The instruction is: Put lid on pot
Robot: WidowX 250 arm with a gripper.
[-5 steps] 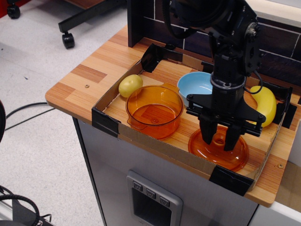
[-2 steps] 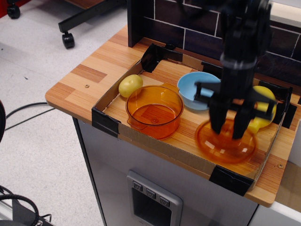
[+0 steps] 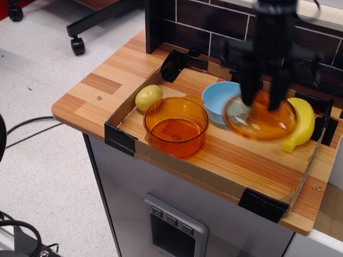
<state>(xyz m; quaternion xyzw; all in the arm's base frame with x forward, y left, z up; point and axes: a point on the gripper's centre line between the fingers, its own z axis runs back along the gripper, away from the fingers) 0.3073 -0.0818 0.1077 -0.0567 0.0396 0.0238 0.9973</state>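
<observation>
End effector (image 3: 263, 100): black, motion-blurred, fingers clamped on the lid (image 3: 261, 120), a flat round translucent orange disc held clear of the worktop (image 3: 102, 80), overlapping the light blue bowl (image 3: 221, 99). Pot (image 3: 176, 126): translucent orange, straight-walled, uncovered, well left of the lid.

One raised front-left view looks down across the counter (image 3: 107, 85).

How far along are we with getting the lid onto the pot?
Pickup looks done: the gripper holds the flat translucent orange plastic lid in the air over the tray, right of the round translucent orange plastic pot. Left: carry it over the open pot, lower, release.
</observation>
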